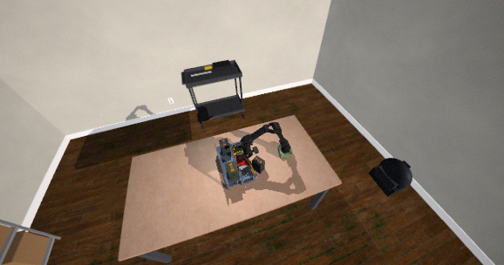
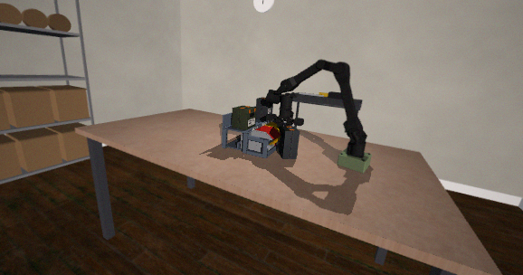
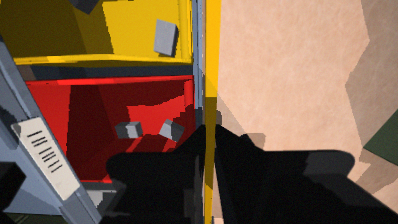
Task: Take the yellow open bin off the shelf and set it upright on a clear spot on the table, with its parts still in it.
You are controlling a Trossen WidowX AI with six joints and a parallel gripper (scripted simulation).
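Observation:
The yellow open bin (image 3: 135,30) (image 1: 234,152) sits in the grey-blue shelf (image 1: 223,173) (image 2: 224,138), with a grey block and part of a dark piece showing inside it. A thin upright yellow strip (image 3: 213,50) runs along the outside of the shelf's front, past the yellow bin and the red bin (image 3: 55,100) (image 2: 265,131). My gripper (image 3: 209,128) is shut on this strip, beside the red bin. The strip passes between the fingertips. Its lower edge is hidden, and I cannot tell what it joins.
A dark box (image 1: 258,165) (image 2: 290,144) stands close in front of the shelf. An olive box (image 2: 242,118) sits on top of the shelf. The arm's green base (image 1: 285,153) (image 2: 354,162) stands on the table (image 1: 166,199) (image 2: 149,129). The red bin holds grey blocks.

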